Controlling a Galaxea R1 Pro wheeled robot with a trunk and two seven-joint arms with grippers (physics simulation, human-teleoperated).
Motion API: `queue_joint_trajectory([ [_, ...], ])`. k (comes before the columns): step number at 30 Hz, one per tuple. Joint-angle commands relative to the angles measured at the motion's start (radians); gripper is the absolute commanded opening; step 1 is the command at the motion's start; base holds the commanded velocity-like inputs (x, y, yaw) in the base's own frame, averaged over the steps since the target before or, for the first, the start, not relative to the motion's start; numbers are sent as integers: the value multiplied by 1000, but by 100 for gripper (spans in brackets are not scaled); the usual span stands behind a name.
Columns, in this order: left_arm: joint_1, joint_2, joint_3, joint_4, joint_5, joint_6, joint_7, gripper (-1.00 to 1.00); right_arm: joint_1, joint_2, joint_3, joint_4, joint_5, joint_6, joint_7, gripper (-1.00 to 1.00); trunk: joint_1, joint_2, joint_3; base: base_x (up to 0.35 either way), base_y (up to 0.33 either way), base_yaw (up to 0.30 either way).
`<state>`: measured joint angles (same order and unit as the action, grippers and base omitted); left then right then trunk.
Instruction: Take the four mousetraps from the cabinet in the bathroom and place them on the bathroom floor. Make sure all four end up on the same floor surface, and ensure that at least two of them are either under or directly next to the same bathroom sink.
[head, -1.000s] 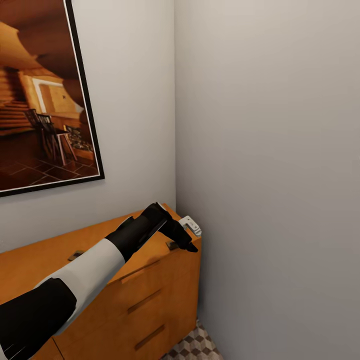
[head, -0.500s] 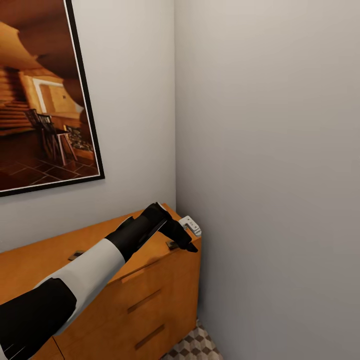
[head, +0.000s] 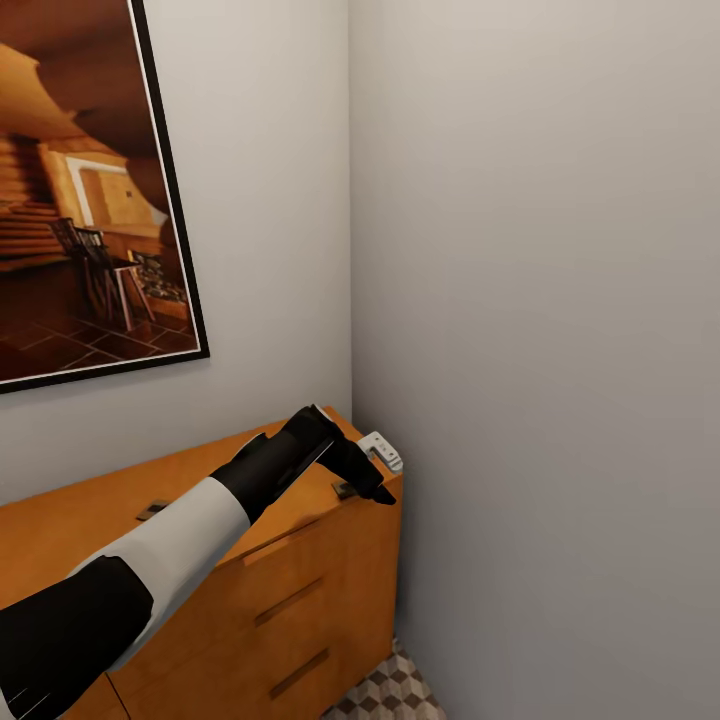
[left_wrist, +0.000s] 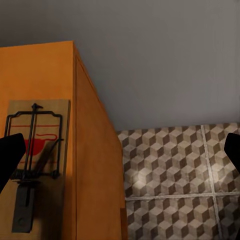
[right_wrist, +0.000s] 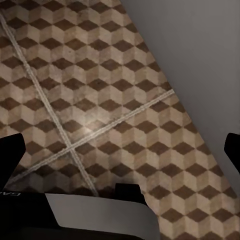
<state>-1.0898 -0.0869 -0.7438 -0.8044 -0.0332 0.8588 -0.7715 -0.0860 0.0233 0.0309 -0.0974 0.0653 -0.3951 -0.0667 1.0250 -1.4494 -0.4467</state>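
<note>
On the right end of the orange-brown cabinet (head: 200, 480) lies one mousetrap (head: 344, 490), half hidden by my left gripper (head: 380, 493). The left wrist view shows that mousetrap (left_wrist: 37, 160) flat on the cabinet top (left_wrist: 45, 75), close to its edge. My left gripper (left_wrist: 120, 155) is open: one fingertip overlaps the trap's side, the other hangs past the cabinet edge over the bathroom floor (left_wrist: 175, 170). A second mousetrap (head: 152, 511) lies further left on the top. My right gripper (right_wrist: 120, 150) is open and empty above the cube-patterned bathroom floor (right_wrist: 100, 90).
The cabinet's right corner, by the grey wall (head: 540, 350), is bare. A framed picture (head: 90, 200) hangs above the cabinet. A narrow strip of tiled floor (head: 385, 695) shows between cabinet and wall.
</note>
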Motion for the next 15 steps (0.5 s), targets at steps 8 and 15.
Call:
queue_joint_trajectory([
  [8, -1, 3, 2, 1, -2, 5, -6, 100, -1, 0, 3, 1, 7, -2, -7, 100, 0, -1, -1, 0, 0, 0],
  [15, -1, 4, 4, -5, -2, 5, -6, 100, -1, 1, 3, 1, 7, -2, -7, 100, 0, -1, -1, 0, 0, 0],
])
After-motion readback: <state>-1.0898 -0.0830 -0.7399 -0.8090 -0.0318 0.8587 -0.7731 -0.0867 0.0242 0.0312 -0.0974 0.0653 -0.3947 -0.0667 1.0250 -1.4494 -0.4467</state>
